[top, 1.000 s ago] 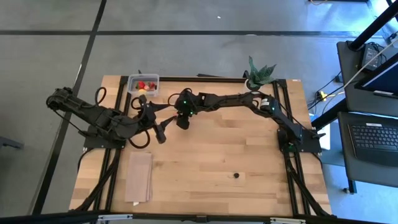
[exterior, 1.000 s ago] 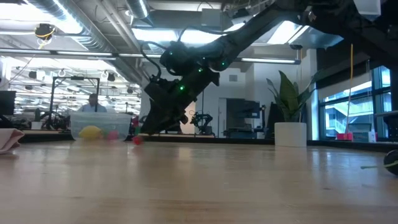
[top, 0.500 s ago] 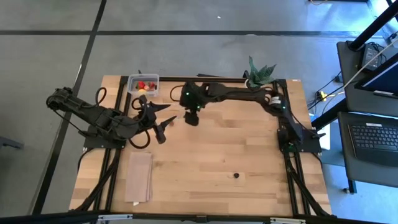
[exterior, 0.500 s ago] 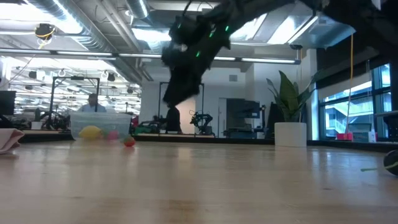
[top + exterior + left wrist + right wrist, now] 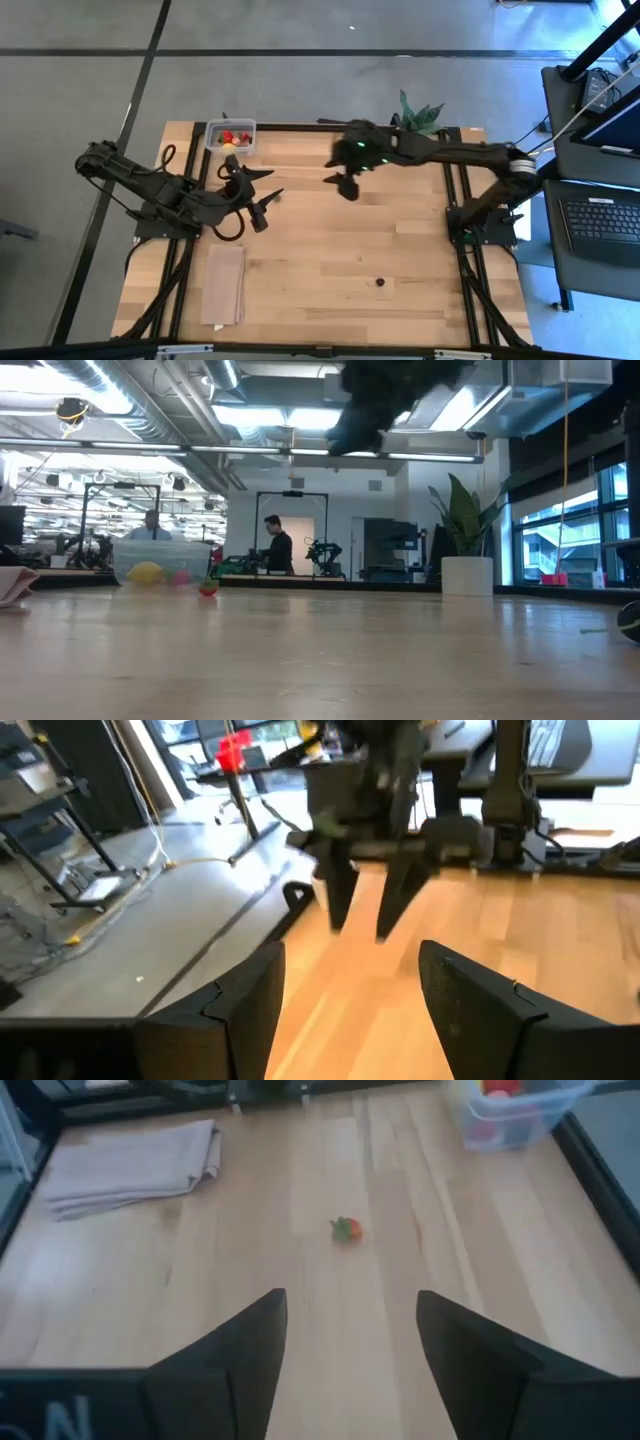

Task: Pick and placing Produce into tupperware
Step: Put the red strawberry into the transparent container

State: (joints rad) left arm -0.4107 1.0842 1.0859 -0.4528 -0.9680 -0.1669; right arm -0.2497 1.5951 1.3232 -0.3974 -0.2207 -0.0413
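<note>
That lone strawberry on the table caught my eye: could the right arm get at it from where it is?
Probably yes: the right claw is open, and only bare table lies between it and the strawberry, beside the tub.

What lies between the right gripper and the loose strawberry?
Bare tabletop only, per the right wrist view: nothing between the right gripper and the strawberry.

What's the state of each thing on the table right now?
tupperware: upright, lidless, fruit inside.
loose strawberry: on the bare wood, outside the tupperware.
dark berry: alone on the table.
cloth: folded flat.
left gripper: open, empty.
right gripper: open, empty, raised above the table.
</note>
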